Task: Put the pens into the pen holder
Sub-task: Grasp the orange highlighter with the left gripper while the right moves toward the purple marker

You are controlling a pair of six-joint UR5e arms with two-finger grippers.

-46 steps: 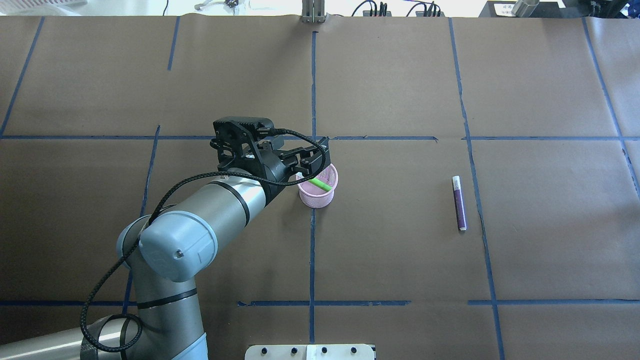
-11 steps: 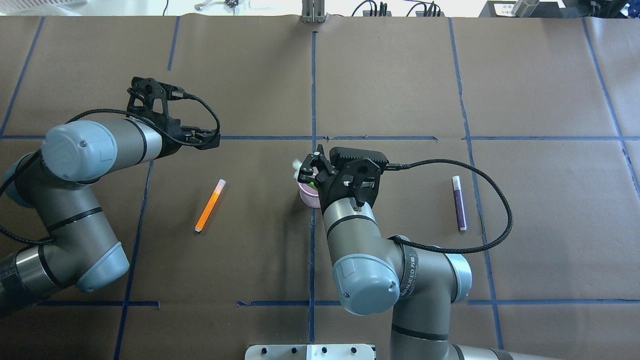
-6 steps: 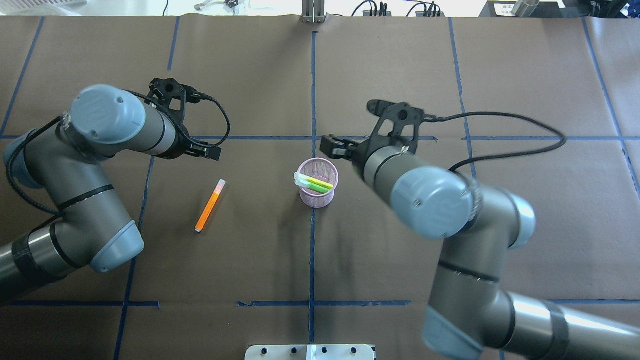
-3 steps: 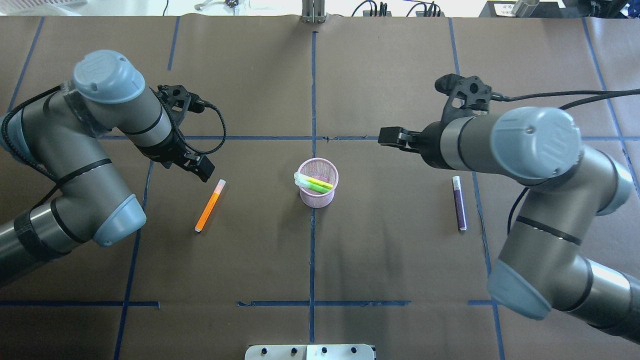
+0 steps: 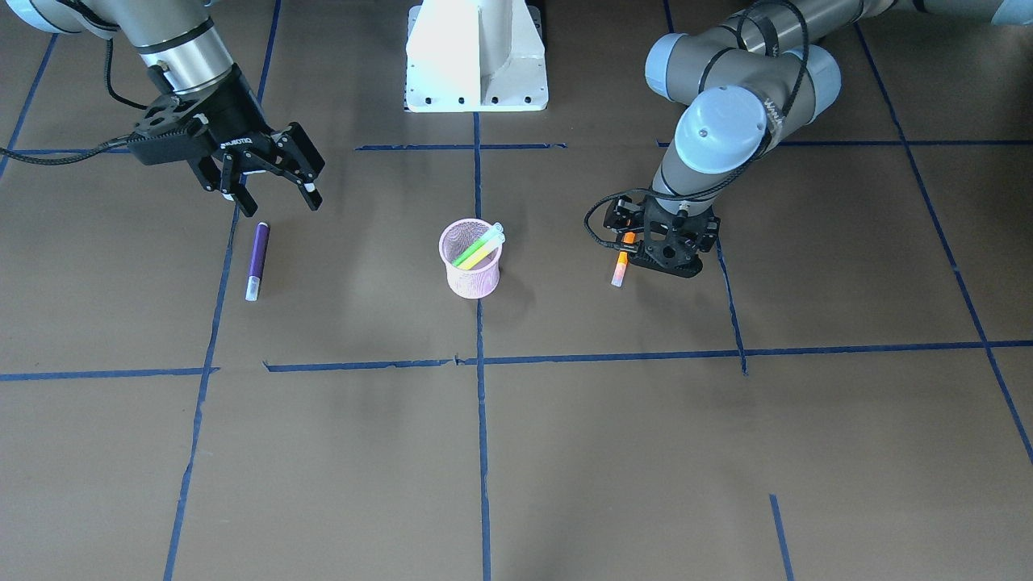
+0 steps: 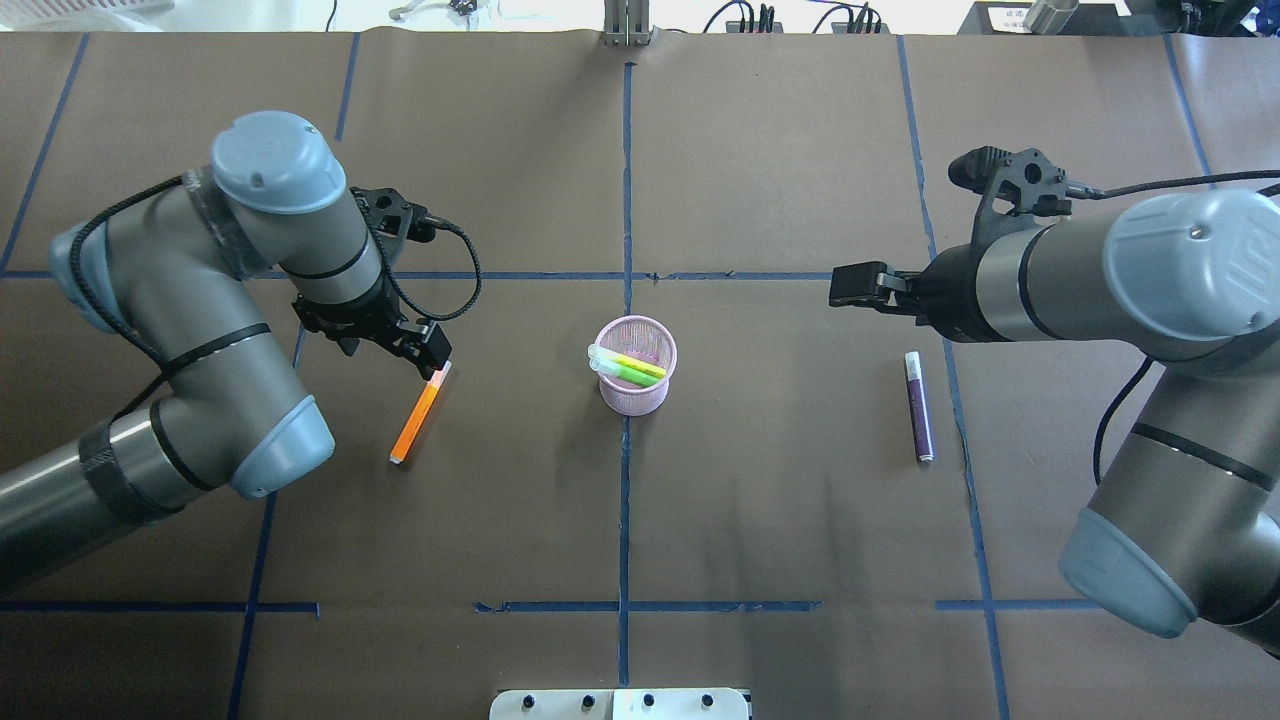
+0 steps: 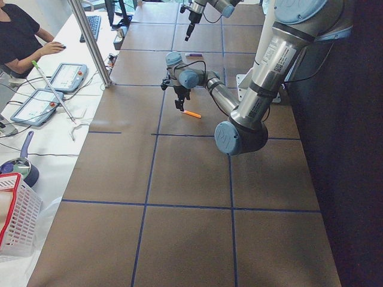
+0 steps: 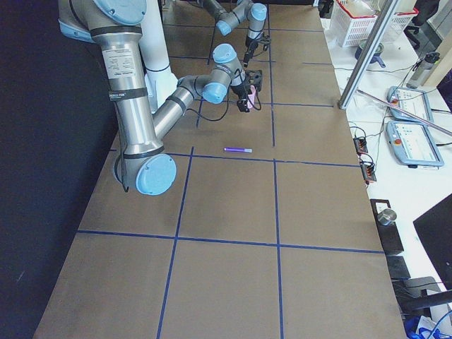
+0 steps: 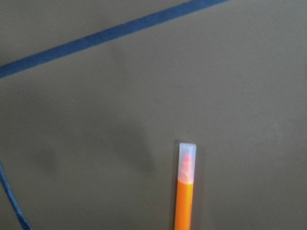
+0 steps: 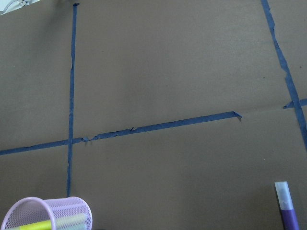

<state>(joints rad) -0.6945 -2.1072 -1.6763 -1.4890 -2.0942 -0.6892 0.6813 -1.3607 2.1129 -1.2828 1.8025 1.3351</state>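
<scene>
A: So, the orange pen (image 6: 414, 420), left of the cup (image 6: 630, 398): how will it handle?
B: Light, stiff, slick, I think; take mid-barrel. Left gripper (image 6: 432, 364) is just over its far end, closure unclear; right gripper (image 5: 278, 203) is spread.

The worktop (image 6: 760, 480) lies bare between the cup (image 6: 632, 400) at the middle and each loose pen, both well apart from it. Two pens (image 6: 632, 367) lean across the cup's mouth, caps jutting over the rim on the robot's left; the rest of the mouth is open. The orange pen (image 6: 413, 428) lies flat with bare paper along both sides, but the left gripper (image 6: 432, 360) hangs over its cap end. The purple pen (image 6: 919, 410) lies flat, free all round. The right gripper (image 5: 277, 198), jaws spread, hovers high on its cup side, nothing between.
</scene>
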